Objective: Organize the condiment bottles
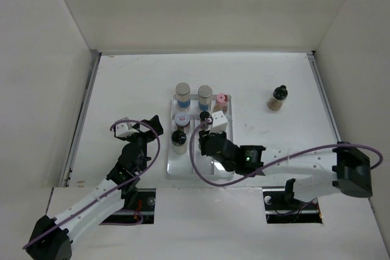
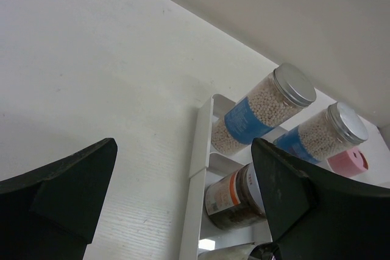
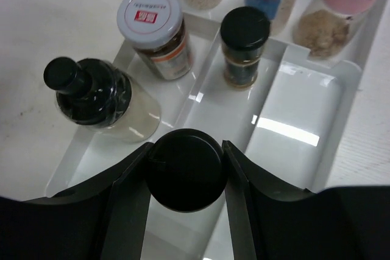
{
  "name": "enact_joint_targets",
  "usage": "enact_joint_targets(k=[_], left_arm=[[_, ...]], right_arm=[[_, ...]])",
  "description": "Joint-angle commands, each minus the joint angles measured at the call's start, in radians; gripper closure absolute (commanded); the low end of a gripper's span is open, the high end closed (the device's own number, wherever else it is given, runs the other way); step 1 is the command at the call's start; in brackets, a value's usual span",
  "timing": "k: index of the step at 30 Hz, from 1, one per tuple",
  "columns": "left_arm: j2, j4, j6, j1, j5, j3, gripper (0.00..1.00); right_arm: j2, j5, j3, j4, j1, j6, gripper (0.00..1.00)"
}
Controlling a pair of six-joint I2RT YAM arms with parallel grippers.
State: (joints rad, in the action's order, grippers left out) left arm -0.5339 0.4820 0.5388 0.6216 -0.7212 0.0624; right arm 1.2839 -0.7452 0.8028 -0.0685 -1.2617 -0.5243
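White laminate, faintly scuffed, covers the table [image 1: 122, 89]; plain cream walls [image 1: 183, 4] close it in along the far edge and both sides. A white divided tray [image 1: 180, 165] lies near the middle of the table, closer to the near edge. At the tray's far end stand a grey-lidded jar [image 1: 183, 91] and a second grey-lidded jar [image 1: 205, 94], both blue-labelled and filled with pale grains; a pink-capped bottle [image 1: 220, 99] stands at the tray's far right corner. Just nearer are a white-lidded jar [image 1: 182, 118] with a red mark on its lid and a small black-capped bottle [image 1: 204, 115]; a clear bottle with a black stopper [image 1: 178, 139] stands along the tray's left edge. A lone black-capped bottle [image 1: 278, 98] stands on the bare table towards the far right corner, well apart from the tray.

The right gripper [image 3: 186, 149] is clamped on the round black cap of a held bottle [image 3: 184, 178] over the tray's middle section; whether its base touches the tray I cannot tell. The left gripper [image 1: 146, 127] hovers just left of the tray, jaws spread wide, gripping nothing.
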Motion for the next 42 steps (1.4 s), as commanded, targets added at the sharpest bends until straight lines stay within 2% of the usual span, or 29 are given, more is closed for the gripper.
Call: enact_joint_targets(k=[1, 8, 12, 16, 20, 25, 28, 29, 32, 34, 36, 38, 39, 40, 42], left_arm=[[0.006, 0.029, 0.006, -0.010, 0.015, -0.003, 0.06], [-0.008, 0.032, 0.009, -0.003, 0.025, 0.004, 0.06], [-0.012, 0.037, 0.009, -0.009, 0.025, 0.002, 0.06], [-0.008, 0.038, 0.009, -0.003, 0.020, 0.001, 0.06], [-0.020, 0.040, 0.009, -0.006, 0.026, 0.004, 0.06], [-0.014, 0.038, 0.009, -0.010, 0.031, 0.004, 0.06], [-0.003, 0.044, 0.009, -0.006, 0.020, -0.003, 0.06], [-0.005, 0.043, 0.009, -0.010, 0.022, -0.003, 0.06], [-0.012, 0.041, 0.012, 0.000, 0.025, 0.004, 0.06], [-0.015, 0.043, 0.010, 0.002, 0.020, 0.002, 0.06], [-0.011, 0.037, 0.012, -0.009, 0.031, 0.004, 0.06], [0.000, 0.038, 0.012, 0.002, 0.029, 0.002, 0.06], [-0.001, 0.044, 0.012, 0.005, 0.025, 0.001, 0.06], [-0.006, 0.046, 0.012, 0.003, 0.023, 0.001, 0.06], [-0.021, 0.043, 0.013, -0.001, 0.034, 0.007, 0.06]], right_arm=[[0.092, -0.026, 0.071, 0.085, -0.014, 0.012, 0.55], [0.210, -0.039, 0.064, 0.124, -0.009, -0.006, 0.54], [0.245, -0.037, 0.059, 0.121, 0.002, -0.031, 0.50], [0.246, -0.026, 0.047, 0.116, 0.006, -0.049, 0.37], [0.174, -0.039, 0.029, 0.095, 0.014, -0.043, 0.23], [-0.047, -0.051, -0.026, 0.042, 0.064, -0.028, 0.11], [-0.205, -0.039, -0.083, 0.053, 0.196, 0.003, 0.15], [-0.239, -0.037, -0.092, 0.061, 0.268, 0.010, 0.21], [-0.239, 0.004, -0.073, 0.076, 0.542, 0.059, 0.56], [-0.204, 0.024, -0.035, 0.062, 0.671, 0.087, 0.58], [-0.149, 0.033, 0.012, 0.038, 0.791, 0.113, 0.47], [-0.089, 0.036, 0.054, 0.020, 0.880, 0.128, 0.19], [-0.055, 0.047, 0.077, 0.010, 0.914, 0.147, 0.10], [-0.023, 0.056, 0.099, 0.009, 0.945, 0.159, 0.04], [0.040, 0.081, 0.134, 0.013, 0.985, 0.168, 0.00]])
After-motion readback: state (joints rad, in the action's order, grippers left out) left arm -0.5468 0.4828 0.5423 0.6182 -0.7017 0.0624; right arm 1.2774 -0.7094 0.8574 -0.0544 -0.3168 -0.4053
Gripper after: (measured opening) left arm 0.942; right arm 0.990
